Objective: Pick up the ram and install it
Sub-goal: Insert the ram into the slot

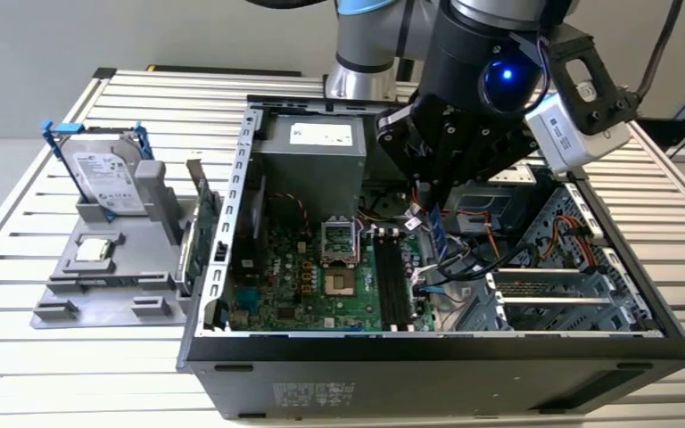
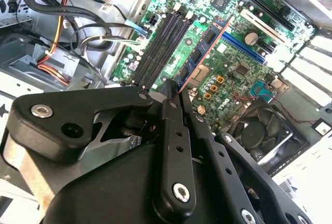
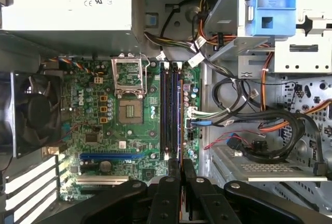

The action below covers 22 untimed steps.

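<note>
gripping the ram point(image 2: 199, 53) edge-on, the gripper point(image 2: 175, 93) hides its upper end.

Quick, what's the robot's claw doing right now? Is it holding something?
Gripper: shut on the ram, holding it on edge above the black memory slots of the motherboard.

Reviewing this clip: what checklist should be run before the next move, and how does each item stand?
1. Ram gripped: ok. The hand is shut on the ram.
2. Ram parallel to the memory slots: ok in the first wrist view.
3. Which slot it is over: cannot tell.
4. Ram seated: not ok. In the exterior view it hangs above the motherboard.
5. Cables clear of the slots: ok, they lie to the side.
6. Slot latches open: cannot tell.
</note>
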Motion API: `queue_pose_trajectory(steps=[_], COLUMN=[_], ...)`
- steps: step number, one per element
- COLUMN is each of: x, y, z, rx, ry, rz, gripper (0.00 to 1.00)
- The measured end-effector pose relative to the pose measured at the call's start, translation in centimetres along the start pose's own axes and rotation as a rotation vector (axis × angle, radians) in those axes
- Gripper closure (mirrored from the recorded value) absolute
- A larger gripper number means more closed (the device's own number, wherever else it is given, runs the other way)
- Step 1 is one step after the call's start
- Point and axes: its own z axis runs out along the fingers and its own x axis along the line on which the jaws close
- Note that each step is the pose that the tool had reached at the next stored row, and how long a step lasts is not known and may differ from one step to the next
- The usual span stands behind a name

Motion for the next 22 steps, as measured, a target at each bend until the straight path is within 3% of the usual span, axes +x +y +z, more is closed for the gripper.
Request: queue_pose_trajectory(steps=[15,22], x=[0.0,0.0], y=[0.04,0.05], z=[1.06,1.16], rx=[0.0,0.0], ry=[0.0,0.0], rz=[0.0,0.0], gripper=[1.0,1.0])
